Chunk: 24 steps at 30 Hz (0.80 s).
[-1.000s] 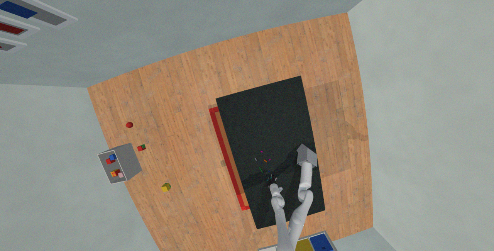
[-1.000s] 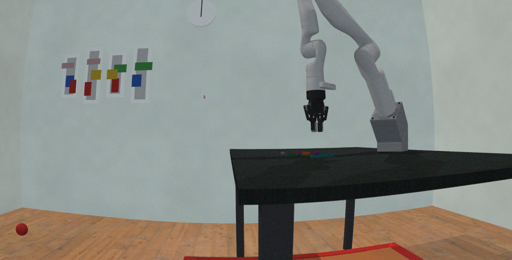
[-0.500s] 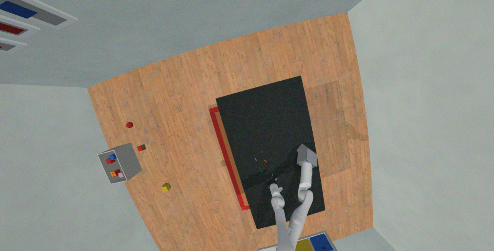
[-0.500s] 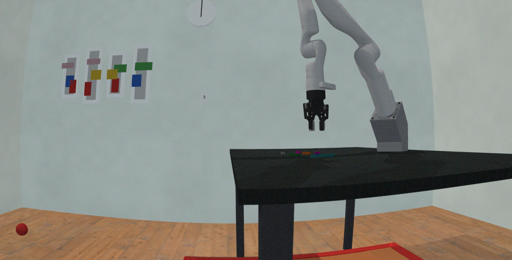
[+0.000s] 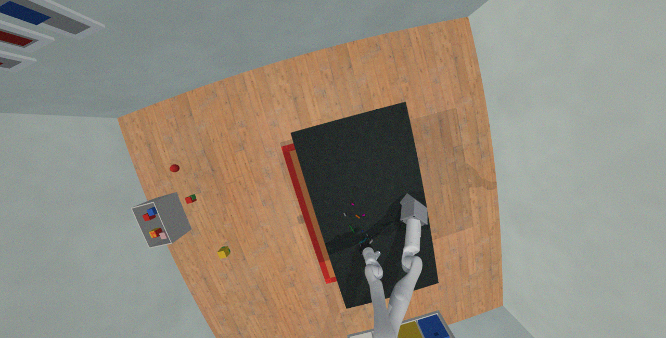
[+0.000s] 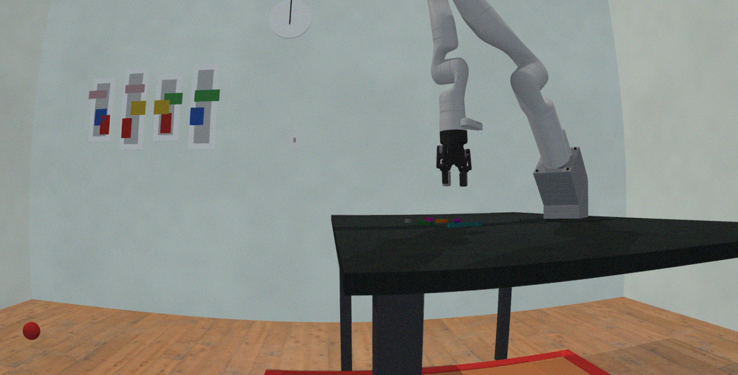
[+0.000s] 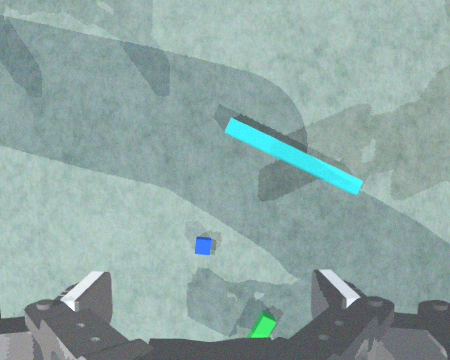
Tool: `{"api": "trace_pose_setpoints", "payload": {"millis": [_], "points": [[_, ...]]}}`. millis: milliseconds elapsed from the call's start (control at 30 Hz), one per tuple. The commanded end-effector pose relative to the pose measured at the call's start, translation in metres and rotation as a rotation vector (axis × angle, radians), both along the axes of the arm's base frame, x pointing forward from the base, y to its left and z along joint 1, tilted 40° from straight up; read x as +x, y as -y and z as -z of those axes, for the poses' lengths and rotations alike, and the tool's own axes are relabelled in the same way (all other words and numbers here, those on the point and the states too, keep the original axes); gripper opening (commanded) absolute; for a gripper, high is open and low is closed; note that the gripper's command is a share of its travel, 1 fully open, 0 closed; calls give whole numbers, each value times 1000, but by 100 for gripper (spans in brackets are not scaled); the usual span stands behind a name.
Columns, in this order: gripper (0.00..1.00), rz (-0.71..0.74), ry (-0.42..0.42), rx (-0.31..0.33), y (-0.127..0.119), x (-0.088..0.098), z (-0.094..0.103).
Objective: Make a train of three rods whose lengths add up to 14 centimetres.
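Observation:
My gripper [image 6: 454,185] [image 7: 212,294] is open and empty, high above the table. A turquoise rod [image 7: 293,156] [image 6: 464,224] lies flat, slanting, ahead of the fingers in the wrist view. A small blue rod [image 7: 203,246] lies apart from it. A green rod [image 5: 351,229] [image 7: 263,325] lies at the bottom, partly cut off in the wrist view. An orange rod [image 5: 357,216] [image 6: 441,221], a grey rod [image 5: 345,214] [image 6: 407,221] and two magenta rods, one [image 5: 352,204] farther off and one [image 5: 363,215] beside the orange rod, lie scattered and apart. No rods are seen end to end.
The black table [image 5: 363,159] [image 6: 516,248] carries the rods and the robot's base [image 5: 413,210] [image 6: 565,191]. The arm hangs over the table's near part in the top view. A grey bin [image 5: 176,217] and a red ball [image 5: 174,168] are on the floor, away from the table.

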State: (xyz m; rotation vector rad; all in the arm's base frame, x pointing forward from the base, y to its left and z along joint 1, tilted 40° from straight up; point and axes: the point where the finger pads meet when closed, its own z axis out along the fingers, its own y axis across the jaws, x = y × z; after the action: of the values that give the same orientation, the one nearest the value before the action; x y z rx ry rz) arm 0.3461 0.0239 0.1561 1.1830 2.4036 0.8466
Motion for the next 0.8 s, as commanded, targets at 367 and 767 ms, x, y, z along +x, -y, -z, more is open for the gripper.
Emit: {"api": "trace_pose_setpoints", "payload": {"millis": [367,767], "points": [[100,-261,156,-107,1,21,-11],[100,-716,441,-369,16,48,-19]]}}
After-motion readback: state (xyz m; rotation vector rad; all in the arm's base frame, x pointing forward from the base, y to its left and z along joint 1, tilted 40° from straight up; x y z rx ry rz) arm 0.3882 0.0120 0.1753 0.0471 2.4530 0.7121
